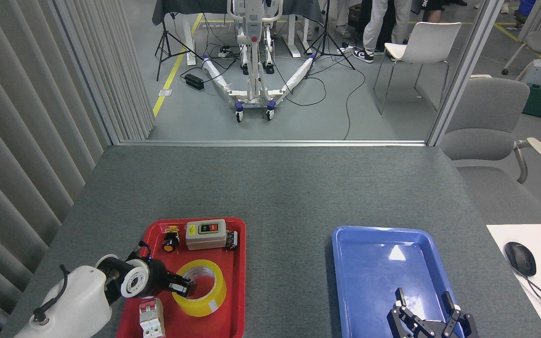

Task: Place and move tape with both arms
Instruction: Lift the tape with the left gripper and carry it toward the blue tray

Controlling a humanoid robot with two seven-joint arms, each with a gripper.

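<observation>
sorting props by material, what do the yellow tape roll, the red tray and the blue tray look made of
Yellow tape roll: glossy translucent plastic film, the pale core showing through; core material unclear. Red tray: likely moulded plastic, smooth with a soft sheen. Blue tray: likely the same plastic, glossier, with a bright glare patch.

Single head view, set high at the table's (270, 188) near edge, facing forward and down across it

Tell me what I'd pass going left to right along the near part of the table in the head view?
Left gripper → tape in the red tray → bare grey table → blue tray → right gripper → computer mouse.
</observation>
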